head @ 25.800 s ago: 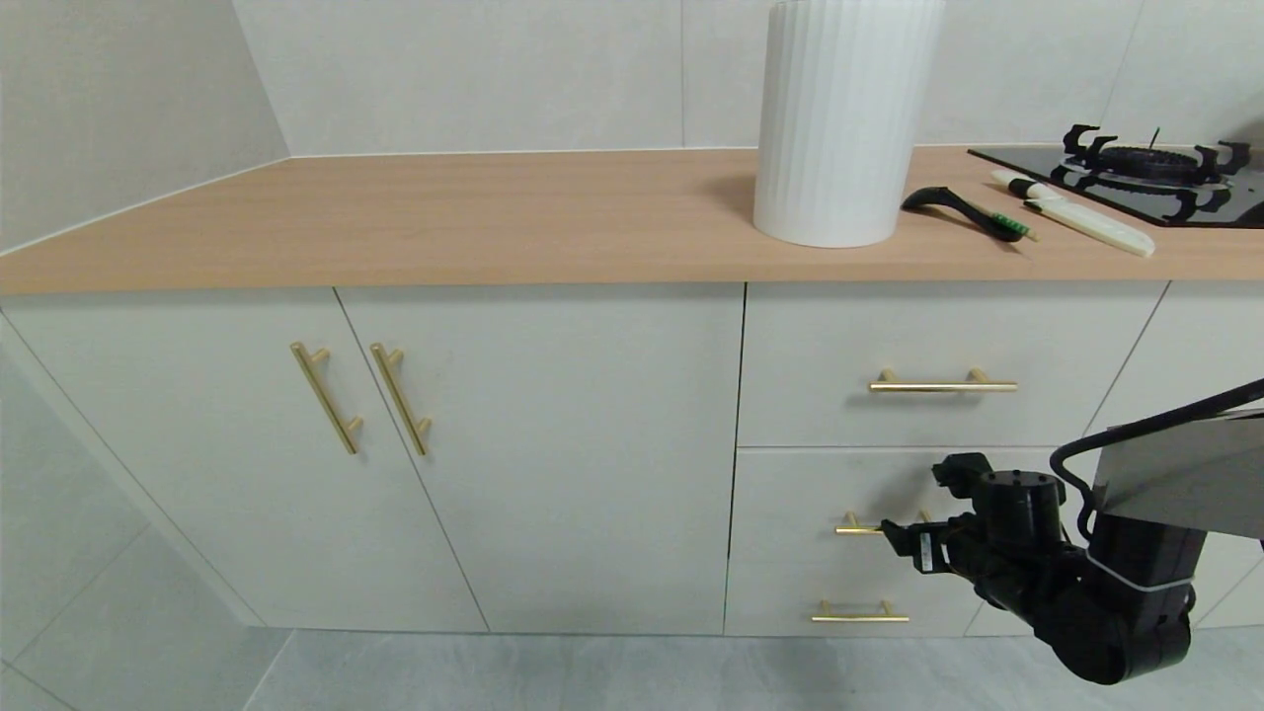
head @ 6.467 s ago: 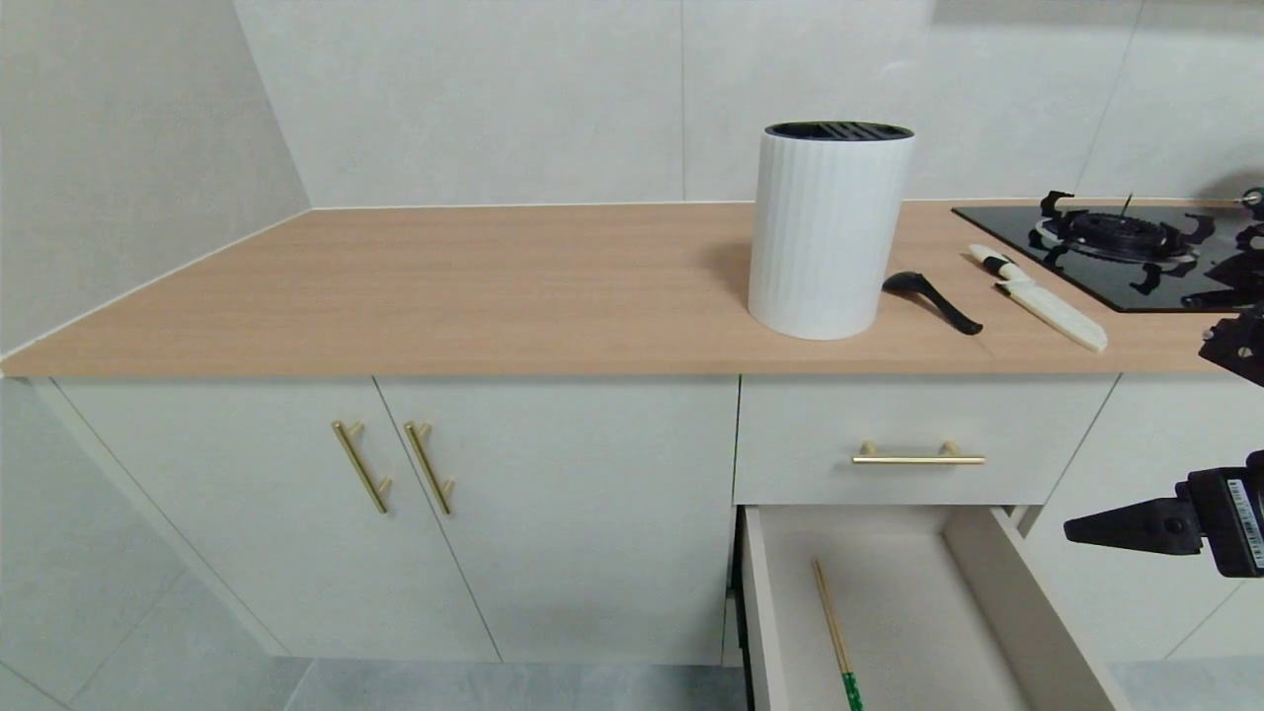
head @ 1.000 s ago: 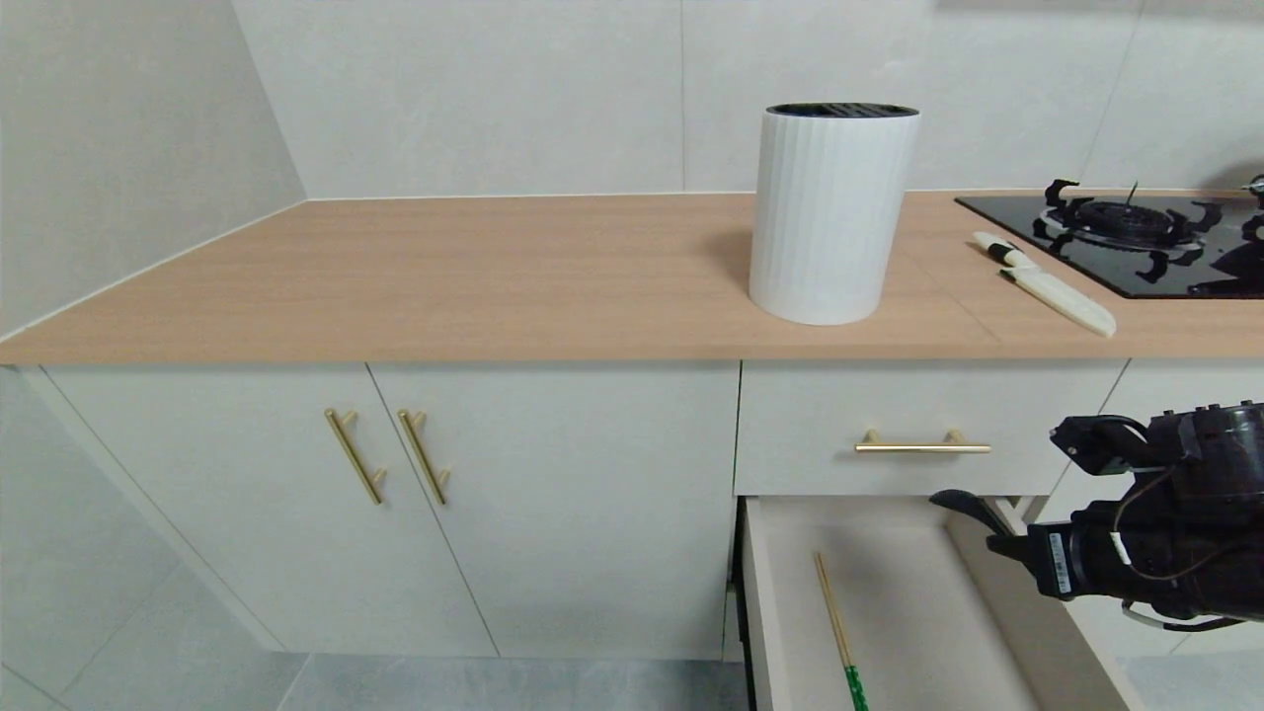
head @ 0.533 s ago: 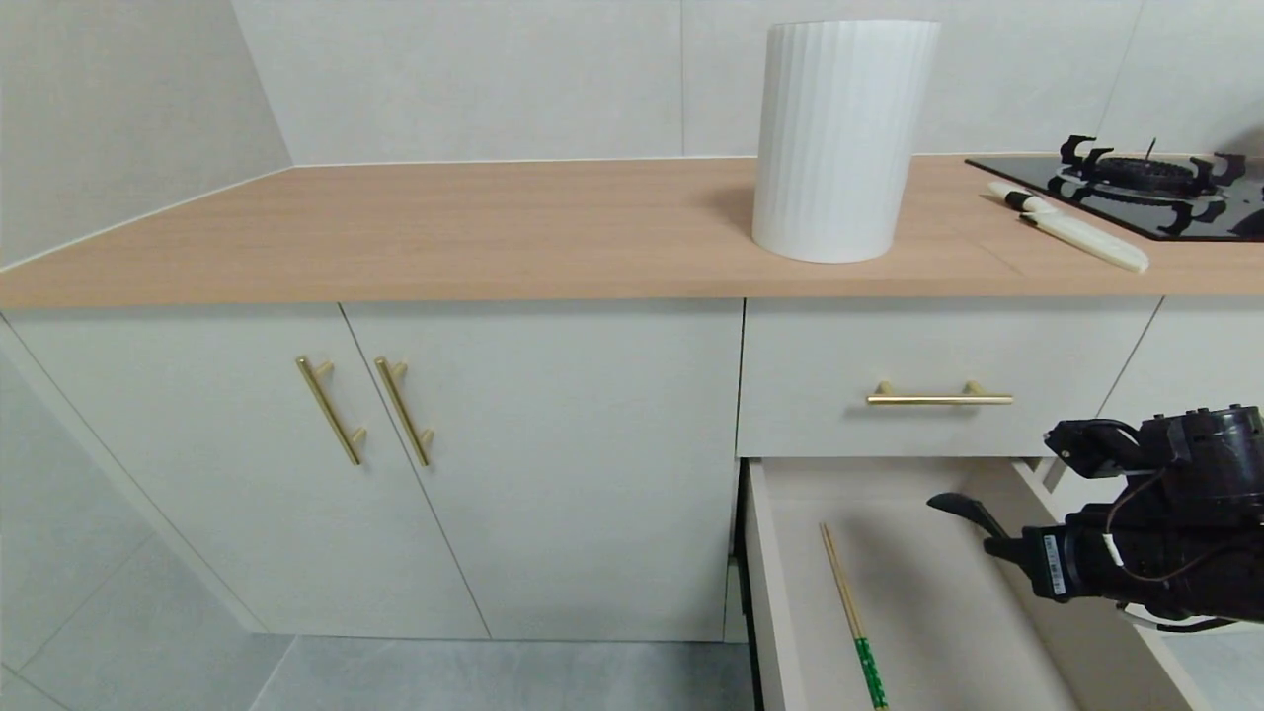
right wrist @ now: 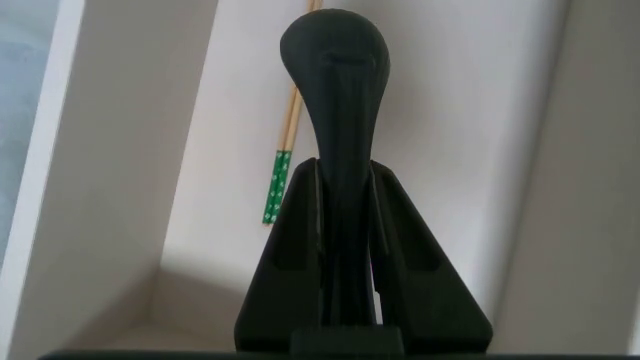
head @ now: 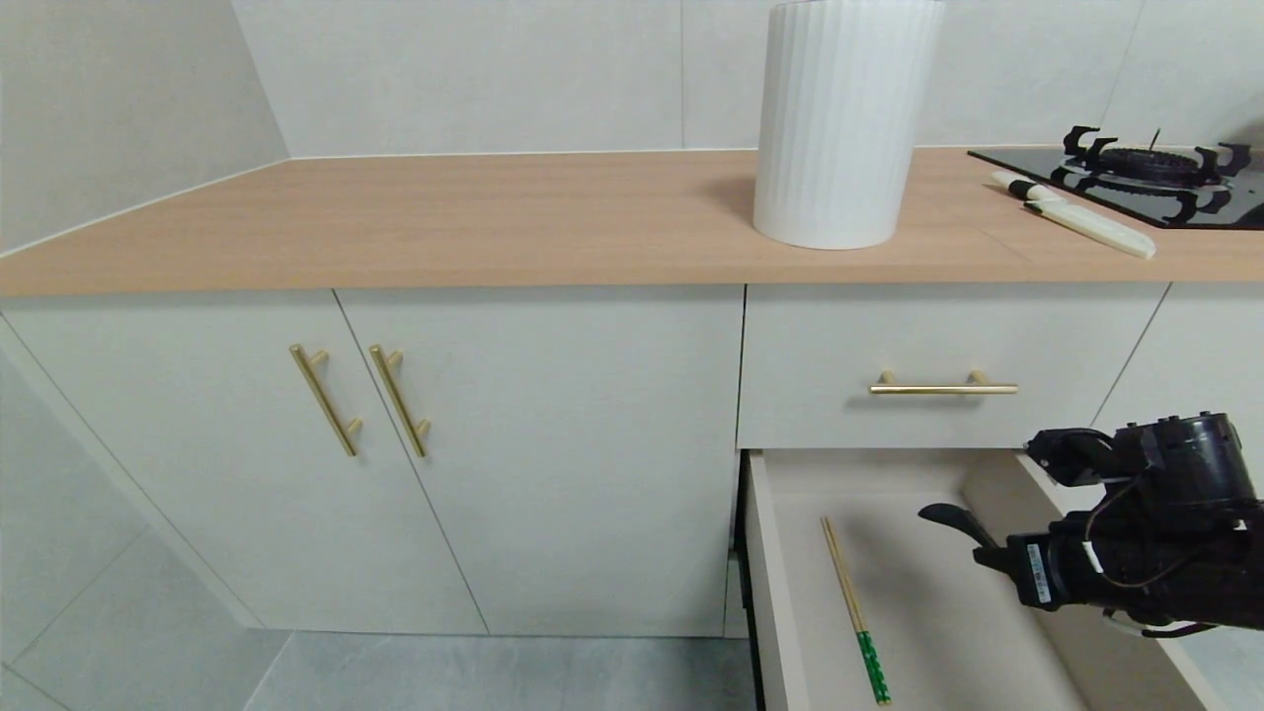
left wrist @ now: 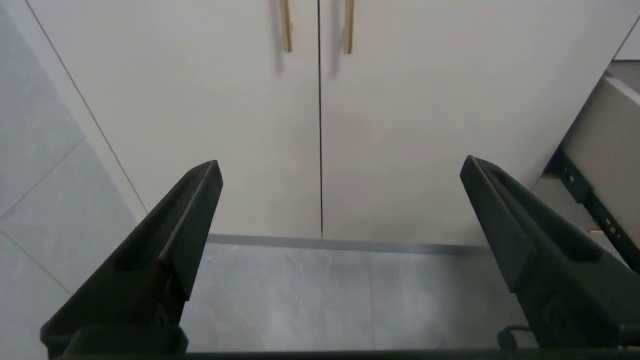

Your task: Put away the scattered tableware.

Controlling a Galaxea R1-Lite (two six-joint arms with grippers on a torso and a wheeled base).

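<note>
My right gripper (head: 995, 560) is shut on a black spoon (head: 946, 517) and holds it over the open lower drawer (head: 765, 553), near the drawer's right wall. The right wrist view has the black spoon (right wrist: 338, 120) sticking out between the fingers (right wrist: 288, 230). A pair of chopsticks (head: 853, 608) with green ends lies on the drawer floor, also seen as chopsticks (right wrist: 283, 152) past the spoon. A white knife (head: 1071, 212) lies on the wooden counter (head: 444, 217) beside the stove. My left gripper (left wrist: 340, 190) stands open, facing the cabinet doors low near the floor.
A tall white ribbed holder (head: 841, 118) stands on the counter above the drawers. A black gas stove (head: 1145, 173) is at the far right. The upper drawer with a brass handle (head: 943, 388) is shut. Two cabinet doors (head: 395, 444) with brass handles are to the left.
The head camera shows nearly the same view as at first. My right gripper with the black spoon has moved a little up and to the side, over the open drawer.
</note>
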